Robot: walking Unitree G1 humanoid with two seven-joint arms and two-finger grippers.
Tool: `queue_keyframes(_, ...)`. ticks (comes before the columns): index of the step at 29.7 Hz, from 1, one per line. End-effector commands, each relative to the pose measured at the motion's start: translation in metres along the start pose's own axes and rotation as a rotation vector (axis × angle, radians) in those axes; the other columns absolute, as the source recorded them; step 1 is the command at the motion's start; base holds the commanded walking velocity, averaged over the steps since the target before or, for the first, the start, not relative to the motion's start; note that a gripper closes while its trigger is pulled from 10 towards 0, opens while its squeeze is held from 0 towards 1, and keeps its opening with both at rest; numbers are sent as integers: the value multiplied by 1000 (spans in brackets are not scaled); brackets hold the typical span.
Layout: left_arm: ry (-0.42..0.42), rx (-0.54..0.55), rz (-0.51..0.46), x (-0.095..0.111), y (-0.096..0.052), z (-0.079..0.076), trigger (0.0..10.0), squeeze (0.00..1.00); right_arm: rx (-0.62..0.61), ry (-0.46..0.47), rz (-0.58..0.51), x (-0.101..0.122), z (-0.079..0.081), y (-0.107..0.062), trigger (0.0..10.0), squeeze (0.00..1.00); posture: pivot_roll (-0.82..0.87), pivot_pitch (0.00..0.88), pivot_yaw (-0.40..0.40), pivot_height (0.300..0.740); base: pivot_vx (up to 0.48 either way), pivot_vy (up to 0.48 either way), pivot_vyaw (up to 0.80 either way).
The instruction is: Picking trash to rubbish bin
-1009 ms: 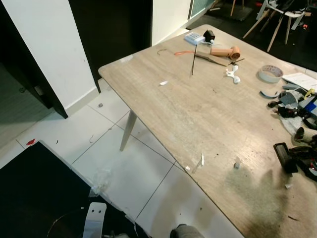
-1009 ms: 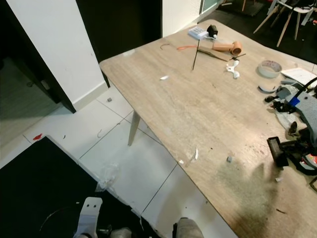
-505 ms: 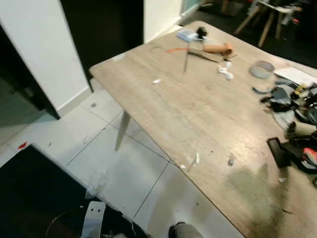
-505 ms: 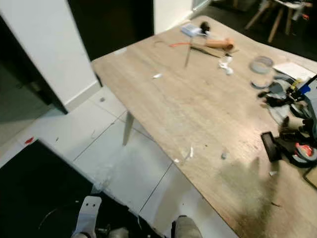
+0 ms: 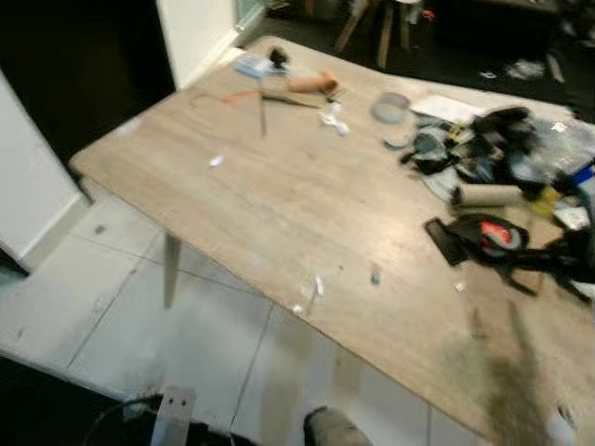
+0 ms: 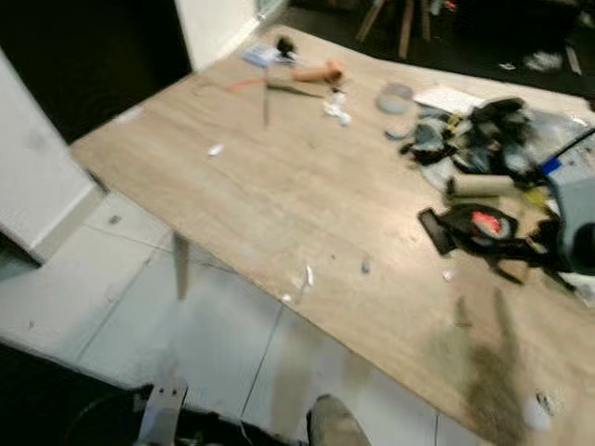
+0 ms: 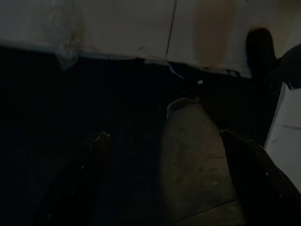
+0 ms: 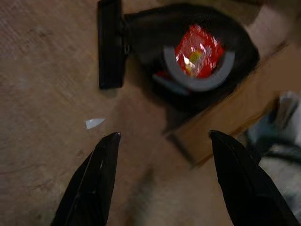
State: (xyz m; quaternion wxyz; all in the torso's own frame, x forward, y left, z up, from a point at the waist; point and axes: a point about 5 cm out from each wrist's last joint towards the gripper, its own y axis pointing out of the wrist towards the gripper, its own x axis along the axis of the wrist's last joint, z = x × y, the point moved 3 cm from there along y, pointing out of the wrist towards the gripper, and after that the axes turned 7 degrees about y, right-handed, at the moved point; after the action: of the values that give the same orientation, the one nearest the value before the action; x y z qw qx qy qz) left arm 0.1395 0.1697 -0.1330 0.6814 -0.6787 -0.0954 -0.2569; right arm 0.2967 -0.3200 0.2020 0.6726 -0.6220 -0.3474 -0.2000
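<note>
Worktop (image 5: 279, 200) of pale wood is stretching from near right to far left in my head views, which are coming through blurred. I'm seeing small white scraps (image 5: 316, 284) lying near its near edge, and a heap of clutter (image 5: 483, 149) sitting on the right side. My right pincer (image 8: 162, 176) is hovering with its fingers spread wide above the worktop, just short of a black object with a grey ring holding a red wrapper (image 8: 197, 51), possibly a sweet; a white sliver (image 8: 94, 123) is lying beside it. My left pincer (image 7: 162, 183) is hanging low in the dark over the floor, fingers wide apart, holding nothing. White floor tiles (image 5: 112, 307) are showing under the worktop's left edge.
</note>
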Motion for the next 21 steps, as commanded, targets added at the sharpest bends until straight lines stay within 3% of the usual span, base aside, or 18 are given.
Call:
queue_keyframes(1, 9, -23, 37, -11, -1, -6, 10000, 0, 22, -21, -42, 9, 5, -3, 10000, 0, -158, 88, 10, 740, 0, 0, -587)
queue_keyframes(15, 18, -23, 35, -8, -1, -6, 10000, 0, 82, -108, -165, 26, 20, 8, 10000, 0, -156, 66, 4, 740, 0, 0, -594)
queue_keyframes(16, 21, -23, 34, -7, 0, -6, 10000, 0, 104, -143, -236, 34, 26, 11, 10000, 0, -155, 63, 5, 740, 0, 0, -450)
queue_keyframes(21, 23, -22, 31, -5, 0, -6, 10000, 0, 53, -163, -286, 36, 24, 27, 10000, 0, -155, 64, 9, 740, 0, 0, 0)
